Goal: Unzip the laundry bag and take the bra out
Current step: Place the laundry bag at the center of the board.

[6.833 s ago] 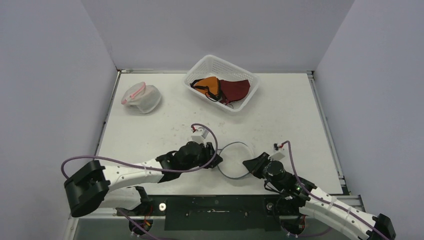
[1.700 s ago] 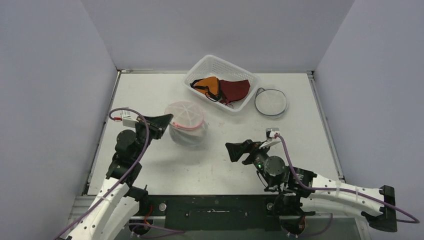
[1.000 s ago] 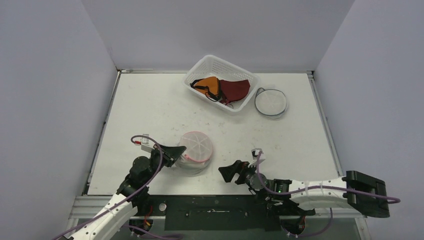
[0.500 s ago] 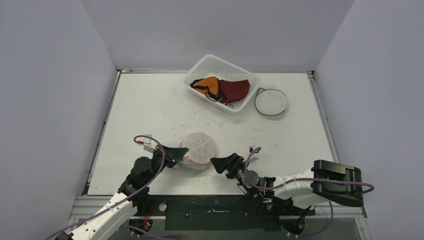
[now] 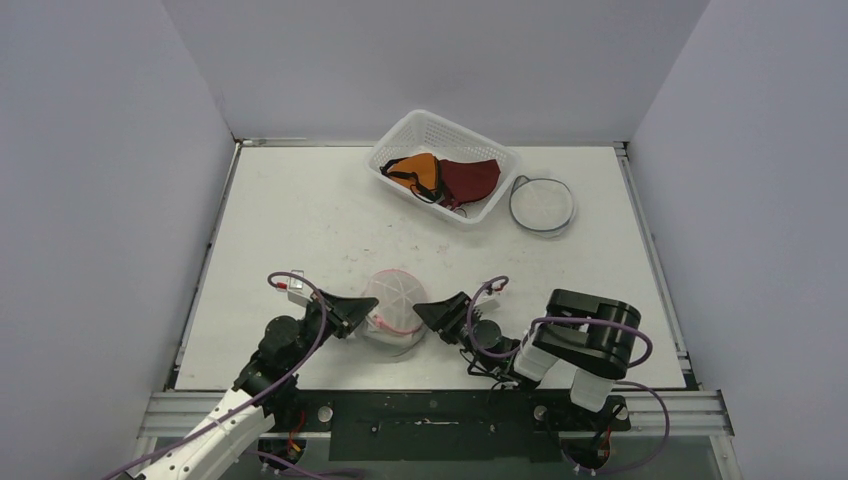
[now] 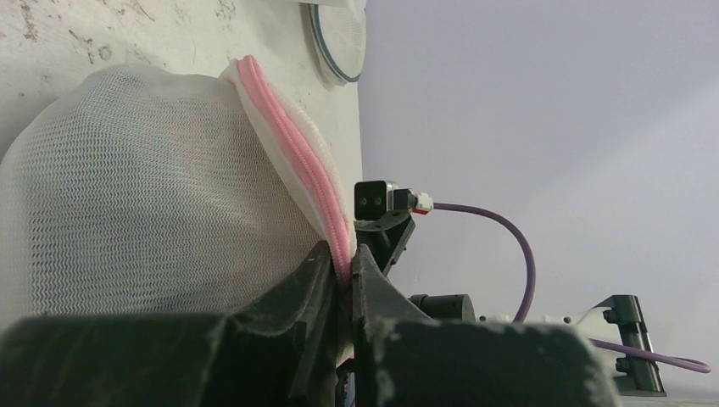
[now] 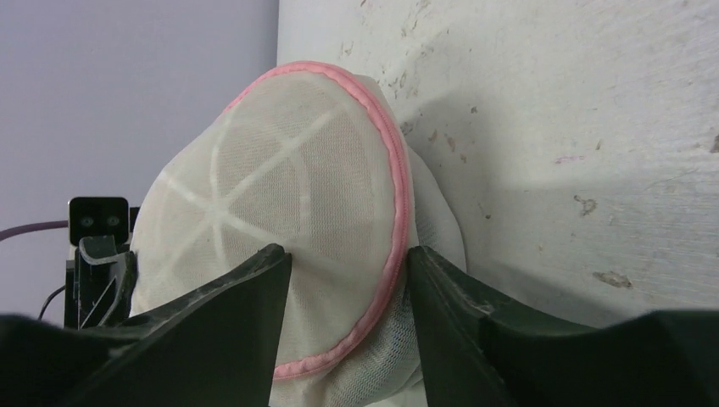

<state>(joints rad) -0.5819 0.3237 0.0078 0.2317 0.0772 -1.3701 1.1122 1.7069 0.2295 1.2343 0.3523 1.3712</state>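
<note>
The laundry bag, round white mesh with a pink zip rim, sits near the table's front edge. My left gripper is shut on the bag's left side, and in its wrist view the jaws pinch the pink rim. My right gripper has come in from the right. Its fingers stand apart around the right edge of the bag, one over the mesh lid and one against the pink rim. The bra is hidden.
A white basket at the back centre holds an orange garment and a maroon one. A flat round mesh disc with a dark rim lies to its right. Side walls stand along both table edges.
My right gripper has moved left up to the bag and its jaws are now closing around the bag's edge. The bag has been squeezed a little. The left grip is now on the bag.
</note>
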